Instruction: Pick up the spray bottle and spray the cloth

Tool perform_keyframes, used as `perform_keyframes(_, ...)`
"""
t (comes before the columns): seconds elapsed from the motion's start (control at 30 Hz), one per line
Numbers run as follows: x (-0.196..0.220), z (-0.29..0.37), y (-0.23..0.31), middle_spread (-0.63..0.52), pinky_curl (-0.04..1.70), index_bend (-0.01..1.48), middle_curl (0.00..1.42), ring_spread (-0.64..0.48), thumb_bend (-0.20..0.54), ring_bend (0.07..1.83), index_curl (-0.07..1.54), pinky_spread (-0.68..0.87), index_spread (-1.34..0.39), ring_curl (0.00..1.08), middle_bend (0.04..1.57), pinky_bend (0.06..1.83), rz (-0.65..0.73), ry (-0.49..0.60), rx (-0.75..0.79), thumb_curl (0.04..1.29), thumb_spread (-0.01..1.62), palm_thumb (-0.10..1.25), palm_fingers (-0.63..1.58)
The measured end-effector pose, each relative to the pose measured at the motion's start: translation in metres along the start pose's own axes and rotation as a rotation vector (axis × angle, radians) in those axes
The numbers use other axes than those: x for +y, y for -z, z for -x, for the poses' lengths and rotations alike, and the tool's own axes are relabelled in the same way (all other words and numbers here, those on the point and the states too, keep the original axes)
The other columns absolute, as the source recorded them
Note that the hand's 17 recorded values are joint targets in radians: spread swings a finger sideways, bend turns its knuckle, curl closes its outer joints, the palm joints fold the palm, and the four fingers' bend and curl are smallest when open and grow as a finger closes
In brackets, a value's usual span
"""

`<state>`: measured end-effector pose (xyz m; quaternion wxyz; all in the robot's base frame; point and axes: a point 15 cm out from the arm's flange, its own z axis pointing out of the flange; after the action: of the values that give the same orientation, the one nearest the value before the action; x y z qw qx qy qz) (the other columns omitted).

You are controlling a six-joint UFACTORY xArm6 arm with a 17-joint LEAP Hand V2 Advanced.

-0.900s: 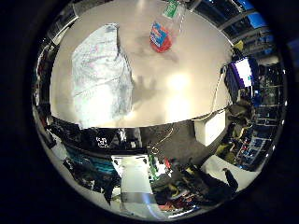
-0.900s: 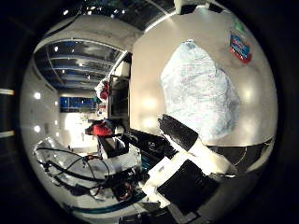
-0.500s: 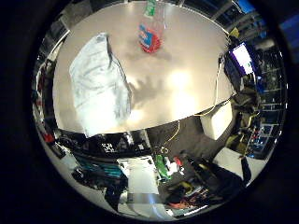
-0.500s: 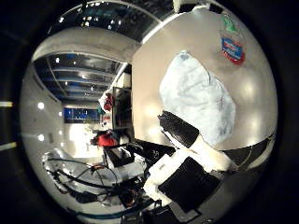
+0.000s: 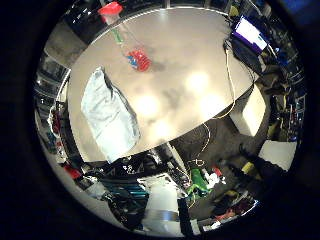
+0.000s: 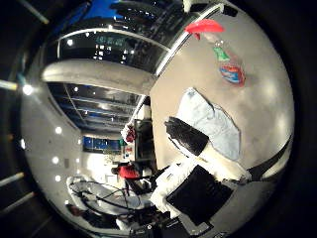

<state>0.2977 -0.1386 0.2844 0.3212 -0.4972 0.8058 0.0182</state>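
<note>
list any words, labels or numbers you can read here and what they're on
None can be read.
spray bottle: a coloured label on its body, print too blurred and small to read.
monitor beside the table: lit screen, nothing on it legible.
cloth: no print visible.

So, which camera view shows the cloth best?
The little finger side palm view: the whole cloth lies unobstructed on the table, apart from the spray bottle. In the thumb side view, a black part of the hand covers one end of it.
</note>
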Motion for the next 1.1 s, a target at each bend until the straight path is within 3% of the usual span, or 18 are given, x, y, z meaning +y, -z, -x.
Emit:
perform_keyframes(0.4, -0.019, -0.043, -0.002, 0.08, 0.31, 0.14, 0.36, 0.16, -0.031, 0.38, 0.24, 0.43, -0.22, 0.26, 0.24, 0.47, -0.104, -0.087, -0.132, 0.28, 1.03, 0.44, 0.15)
perform_keyframes(1.1, -0.037, -0.100, -0.015, 0.06, 0.29, 0.15, 0.36, 0.15, -0.025, 0.42, 0.26, 0.41, -0.21, 0.26, 0.29, 0.47, -0.153, -0.188, -0.271, 0.29, 1.03, 0.44, 0.17)
